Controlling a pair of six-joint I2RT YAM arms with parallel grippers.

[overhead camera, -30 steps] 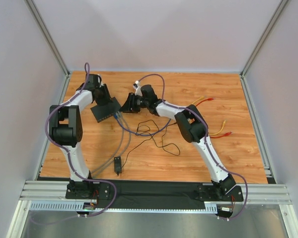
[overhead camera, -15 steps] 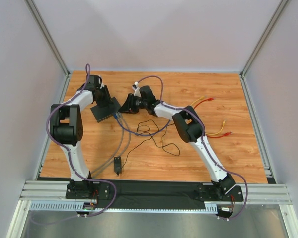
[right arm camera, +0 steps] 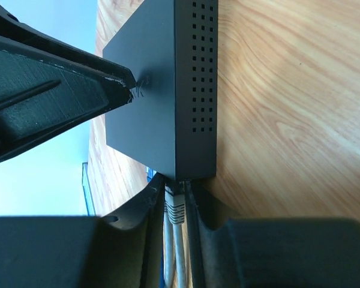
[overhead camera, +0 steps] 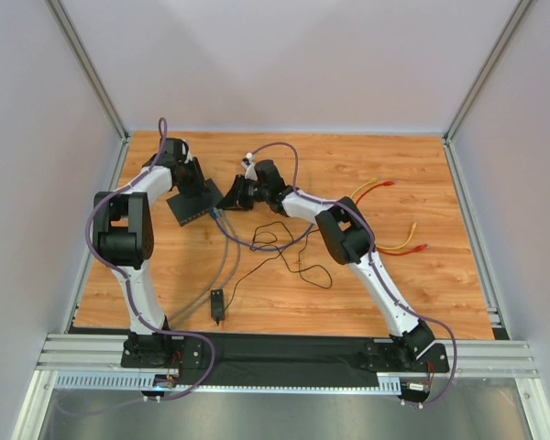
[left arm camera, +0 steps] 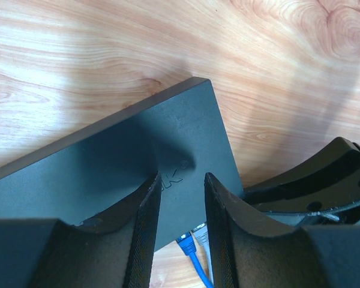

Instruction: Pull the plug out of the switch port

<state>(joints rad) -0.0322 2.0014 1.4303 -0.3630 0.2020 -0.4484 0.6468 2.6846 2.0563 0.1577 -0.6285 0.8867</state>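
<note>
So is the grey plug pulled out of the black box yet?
No, the grey plug sits plugged into the edge of the switch, between the fingers of the right gripper.

The desk [overhead camera: 348, 302] is warm orange-brown wood with a flowing grain. The switch [right arm camera: 195, 84] is matt black, its side dotted with neat rows of small holes. The plug [right arm camera: 175, 210] is pale grey-white, and another plug [left arm camera: 185, 243] is blue on a blue cord. The left gripper [left arm camera: 181, 180] and right gripper [right arm camera: 175, 191] are black. The arms [overhead camera: 142, 289] are white and black, trailed by purple cables [overhead camera: 280, 145]. By the desk's right edge are orange leads [overhead camera: 374, 188] with red tips. The thin wire [overhead camera: 298, 266] is black.
</note>
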